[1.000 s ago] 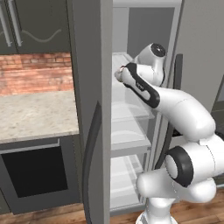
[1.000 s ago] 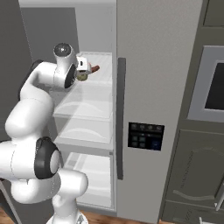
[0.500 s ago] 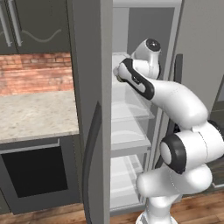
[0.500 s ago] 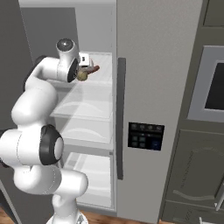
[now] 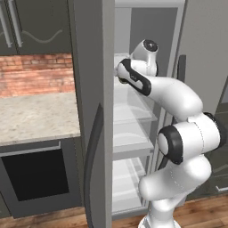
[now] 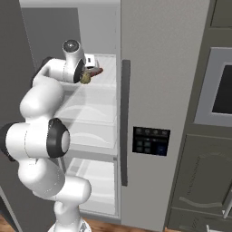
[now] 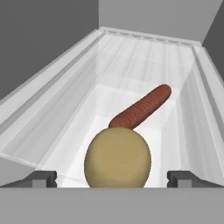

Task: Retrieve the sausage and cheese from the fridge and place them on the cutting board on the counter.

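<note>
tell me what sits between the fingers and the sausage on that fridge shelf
The cheese: in the hand view it sits just ahead of the open fingers, with the sausage lying right behind it on the shelf.

A yellowish-tan cheese with olive-brown shading sits in front of a reddish-brown, finely ribbed sausage on a pale translucent white shelf inside the grey fridge, whose handle is dark. To the left, red brick wall rises behind a beige speckled stone top over a black oven front. The floor is brown wood.
</note>
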Tool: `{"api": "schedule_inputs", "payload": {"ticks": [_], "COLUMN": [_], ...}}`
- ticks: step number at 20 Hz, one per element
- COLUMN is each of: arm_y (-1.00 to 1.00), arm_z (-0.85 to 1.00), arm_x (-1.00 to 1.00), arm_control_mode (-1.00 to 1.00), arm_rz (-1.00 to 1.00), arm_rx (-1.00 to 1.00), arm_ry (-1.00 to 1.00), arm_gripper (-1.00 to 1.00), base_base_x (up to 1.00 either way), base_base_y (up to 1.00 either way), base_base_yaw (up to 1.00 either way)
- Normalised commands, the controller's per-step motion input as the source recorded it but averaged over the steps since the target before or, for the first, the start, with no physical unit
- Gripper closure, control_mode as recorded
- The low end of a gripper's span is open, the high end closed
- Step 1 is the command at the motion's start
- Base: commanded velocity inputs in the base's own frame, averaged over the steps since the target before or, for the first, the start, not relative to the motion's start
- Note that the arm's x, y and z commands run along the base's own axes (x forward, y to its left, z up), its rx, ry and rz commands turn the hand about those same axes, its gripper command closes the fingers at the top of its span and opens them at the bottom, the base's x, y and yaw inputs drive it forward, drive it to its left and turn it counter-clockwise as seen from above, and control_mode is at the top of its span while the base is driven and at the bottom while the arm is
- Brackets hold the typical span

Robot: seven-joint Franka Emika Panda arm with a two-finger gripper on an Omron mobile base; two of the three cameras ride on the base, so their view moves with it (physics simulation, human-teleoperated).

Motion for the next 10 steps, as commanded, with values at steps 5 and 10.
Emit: {"api": "schedule_inputs", "payload": {"ticks": [5, 10], "arm_y": [0.00, 0.00], "arm_z": [-0.12, -0.03], "arm_x": [0.09, 0.00], "arm_control_mode": [-1.00, -1.00], "arm_rz": [0.00, 0.00], "arm_rx": [0.00, 0.00], "arm_ry": [0.00, 0.00], "arm_gripper": [-1.00, -1.00], "base_base_x": [0.00, 0.00], "base_base_y": [0.00, 0.00], "base_base_yaw": [0.00, 0.00]}}
